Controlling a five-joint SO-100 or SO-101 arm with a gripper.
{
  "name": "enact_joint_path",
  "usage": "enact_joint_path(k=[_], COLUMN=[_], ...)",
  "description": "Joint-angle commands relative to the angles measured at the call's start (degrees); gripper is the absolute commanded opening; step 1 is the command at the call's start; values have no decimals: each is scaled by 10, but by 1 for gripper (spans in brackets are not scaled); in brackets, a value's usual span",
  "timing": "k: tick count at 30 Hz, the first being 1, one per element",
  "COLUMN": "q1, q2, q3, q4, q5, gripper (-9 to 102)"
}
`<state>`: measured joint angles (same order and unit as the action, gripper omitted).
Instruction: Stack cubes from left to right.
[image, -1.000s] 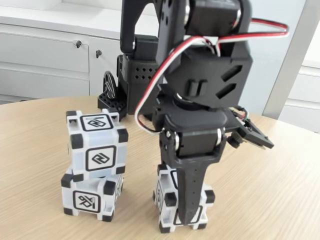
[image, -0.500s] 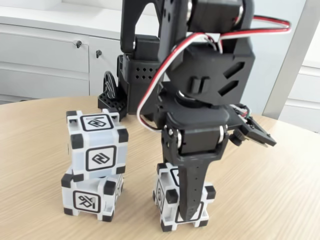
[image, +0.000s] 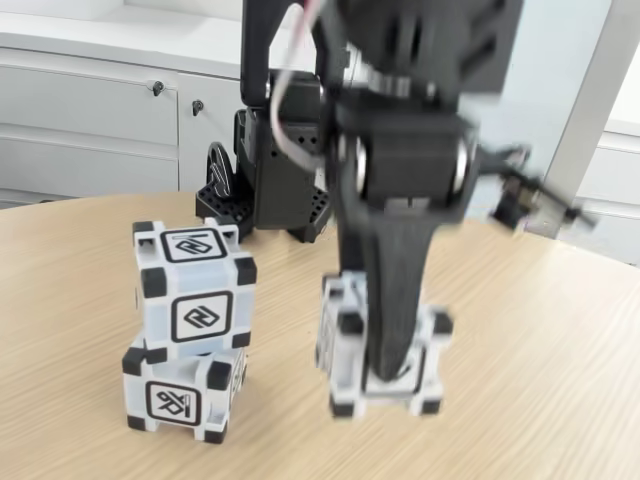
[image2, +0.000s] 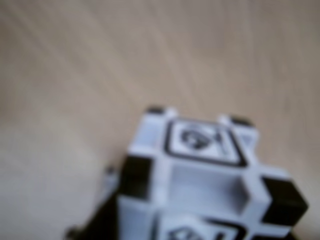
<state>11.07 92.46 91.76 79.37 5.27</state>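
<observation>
Cubes: at the left of the fixed view, find one cube (image: 195, 285) stacked, slightly askew, on the lower cube (image: 185, 390) on the wooden table (image: 540, 380). At centre, the black gripper (image: 392, 375) is clamped on the third cube (image: 345, 350), motion-blurred, apparently just above the table. In the wrist view, note this cube (image2: 200, 165) at lower centre.
</observation>
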Motion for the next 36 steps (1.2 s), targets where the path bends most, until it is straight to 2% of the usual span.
enact_joint_path(k=[1, 11, 14, 25, 31, 36], q1=[4, 6, 8, 178, 198, 198], q2=[53, 56, 58, 58, 62, 128], q3=[-91, -326, -361, -362, -347, -272], q4=[32, 187, 196, 196, 198, 198], q5=[25, 12, 1, -80, -89, -95], gripper=[13, 13, 14, 14, 13, 13])
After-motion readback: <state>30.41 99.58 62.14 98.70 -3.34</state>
